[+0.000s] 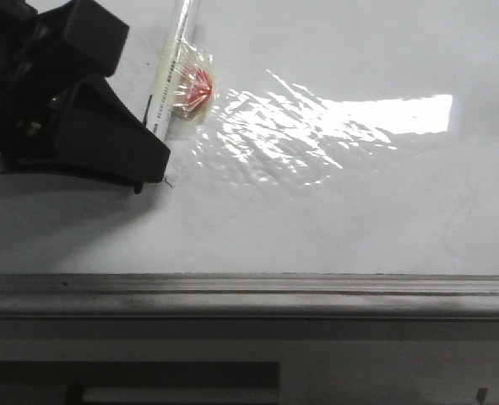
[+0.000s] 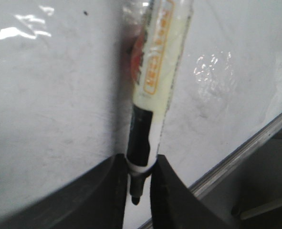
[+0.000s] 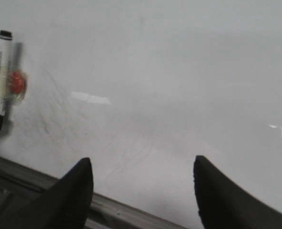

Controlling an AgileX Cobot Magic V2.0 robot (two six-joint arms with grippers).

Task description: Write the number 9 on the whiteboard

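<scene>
The whiteboard (image 1: 333,211) is a glossy white board with strong glare. My left gripper (image 1: 152,164) hangs over its left part, shut on a white marker (image 1: 171,67) that has a round red lump held to its side under clear tape. In the left wrist view the black fingers (image 2: 112,191) clamp the marker (image 2: 157,71) near its black tip (image 2: 135,199); I cannot tell whether the tip touches the board. My right gripper (image 3: 143,164) stands open and empty above the whiteboard (image 3: 179,71) near its rail. The number 9 is out of view.
A grey metal rail (image 1: 249,291) runs along the board's near edge, also seen as the rail (image 3: 121,210) below my right fingers. A tiny black tick (image 1: 171,181) sits by the left gripper. Faint curved smudges (image 3: 126,162) mark the board.
</scene>
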